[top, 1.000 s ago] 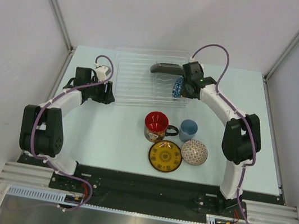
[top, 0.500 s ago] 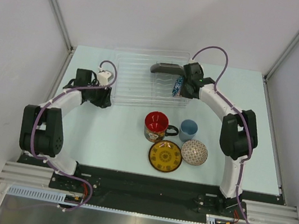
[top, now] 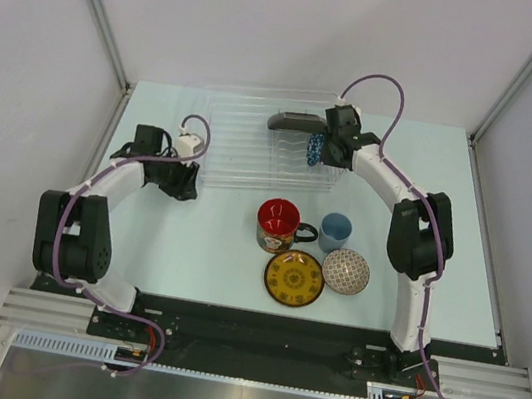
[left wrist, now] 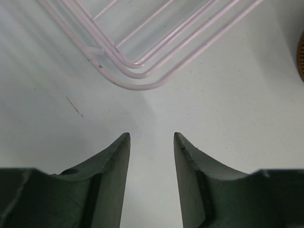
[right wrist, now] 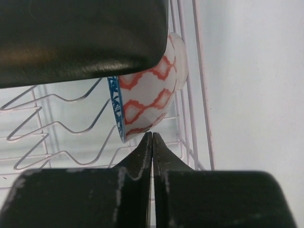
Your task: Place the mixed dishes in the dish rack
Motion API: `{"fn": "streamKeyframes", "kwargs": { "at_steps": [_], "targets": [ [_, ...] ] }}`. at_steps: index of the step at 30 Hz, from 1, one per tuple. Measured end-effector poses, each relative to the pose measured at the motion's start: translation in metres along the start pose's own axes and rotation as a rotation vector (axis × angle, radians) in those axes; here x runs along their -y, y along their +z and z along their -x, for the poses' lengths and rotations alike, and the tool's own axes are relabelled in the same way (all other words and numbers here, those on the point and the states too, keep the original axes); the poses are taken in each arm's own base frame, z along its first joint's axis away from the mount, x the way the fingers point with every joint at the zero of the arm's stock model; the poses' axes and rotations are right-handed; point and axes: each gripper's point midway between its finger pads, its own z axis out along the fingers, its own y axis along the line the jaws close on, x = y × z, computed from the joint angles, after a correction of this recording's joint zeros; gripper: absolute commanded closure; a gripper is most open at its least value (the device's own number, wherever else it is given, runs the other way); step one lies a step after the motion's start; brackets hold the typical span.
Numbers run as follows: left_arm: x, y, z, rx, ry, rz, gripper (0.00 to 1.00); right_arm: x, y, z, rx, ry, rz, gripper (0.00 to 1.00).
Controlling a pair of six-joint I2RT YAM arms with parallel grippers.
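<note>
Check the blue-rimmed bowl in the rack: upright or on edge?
On edge. The blue-rimmed bowl stands sideways among the dish rack wires, opening facing left in the right wrist view, next to the black plate.

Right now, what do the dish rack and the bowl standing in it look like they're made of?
Dish rack: pale coated wire, an open frame with thin ribs. Bowl: probably glazed ceramic, a shiny white outside with orange-red lattice and a blue rim.

pale coated-wire dish rack [top: 234,144]; shiny glazed bowl [right wrist: 142,99]; matt table [top: 199,240].
</note>
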Motion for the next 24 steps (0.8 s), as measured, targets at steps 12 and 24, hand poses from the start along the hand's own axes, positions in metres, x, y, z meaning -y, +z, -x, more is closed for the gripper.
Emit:
{"fn": "streamKeyframes", "kwargs": {
  "at_steps": [12,24],
  "targets": [
    [0.007,-0.082,0.096,0.27,-0.11,0.013,0.17,0.001,0.0,0.004,0.016,0.001,-0.012,1.0],
    [-0.037,0.007,0.071,0.157,-0.357,0.129,0.22,0.003,0.001,0.003,0.017,0.001,-0.017,1.0]
  ]
}}
